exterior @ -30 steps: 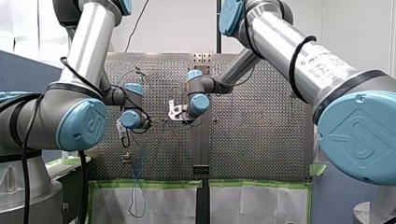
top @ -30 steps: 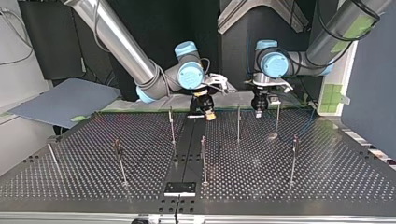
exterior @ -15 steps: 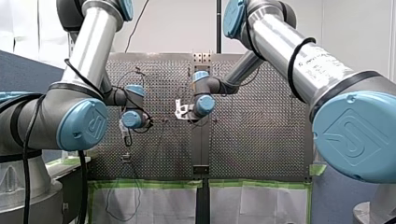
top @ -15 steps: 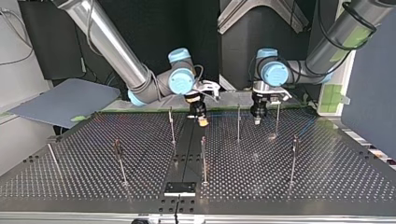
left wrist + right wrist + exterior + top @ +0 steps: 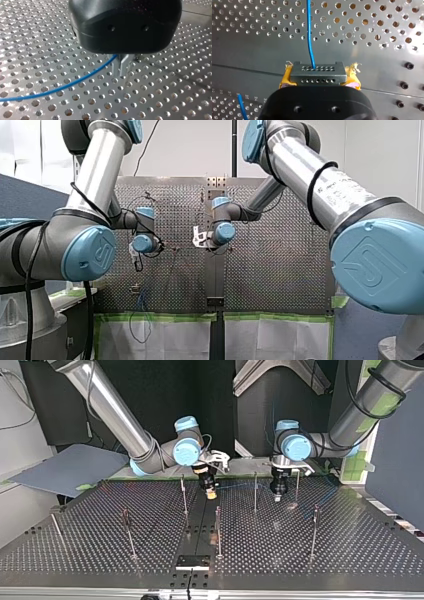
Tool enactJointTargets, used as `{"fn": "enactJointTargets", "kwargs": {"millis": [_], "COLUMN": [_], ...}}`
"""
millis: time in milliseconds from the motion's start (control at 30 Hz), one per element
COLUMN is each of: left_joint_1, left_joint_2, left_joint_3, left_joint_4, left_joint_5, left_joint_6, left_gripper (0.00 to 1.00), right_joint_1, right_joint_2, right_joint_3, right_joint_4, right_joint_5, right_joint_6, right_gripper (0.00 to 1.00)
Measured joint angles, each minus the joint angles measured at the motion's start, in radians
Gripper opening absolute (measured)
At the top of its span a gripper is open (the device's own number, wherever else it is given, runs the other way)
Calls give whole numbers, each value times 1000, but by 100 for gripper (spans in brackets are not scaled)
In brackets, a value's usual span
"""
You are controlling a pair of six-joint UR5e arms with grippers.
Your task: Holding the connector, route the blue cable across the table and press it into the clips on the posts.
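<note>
Thin blue cable (image 5: pixel 309 37), blocky pin-holed grey connector (image 5: pixel 317 72)

Bright light glares off the perforated table (image 5: pixel 413 48); my left tool (image 5: pixel 121 73) looks blurred.

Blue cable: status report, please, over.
Right tool shut on connector. Left tool shut on blue cable. One post stands between tools.

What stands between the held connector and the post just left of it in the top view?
Nothing visible does. The connector, held by my right gripper, hangs over the table, with an open gap to that post. The blue cable leads away toward my left gripper.
</note>
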Motion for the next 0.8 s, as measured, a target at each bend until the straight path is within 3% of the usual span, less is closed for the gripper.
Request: {"fn": "enactJointTargets", "kwargs": {"millis": [33, 167, 400, 467, 533, 800], "left_joint_1": [0, -3, -10, -12, -13, -27], "left_joint_2": [0, 0, 1, 1, 1, 3], "left_joint_3": [0, 0, 1, 0, 0, 2], "left_joint_4": [-3, -26, -75, -83, -90, -122], "left_joint_5": [-1, -20, -51, -49, -46, -39], "left_joint_6": [0, 14, 38, 43, 44, 54], "left_gripper": [47, 68, 81, 96, 99, 99], "right_joint_1": [-1, -7, -16, -19, -21, -29], "right_joint_2": [0, 0, -1, -1, -1, 0], "right_joint_3": [0, 0, 0, 0, 0, 0], "right_joint_4": [0, 0, 1, 1, 1, 4], "right_joint_5": [0, -1, -4, -6, -7, -9], "right_joint_6": [0, 0, 0, 0, 0, 0], "right_gripper": [0, 0, 0, 0, 0, 0]}}
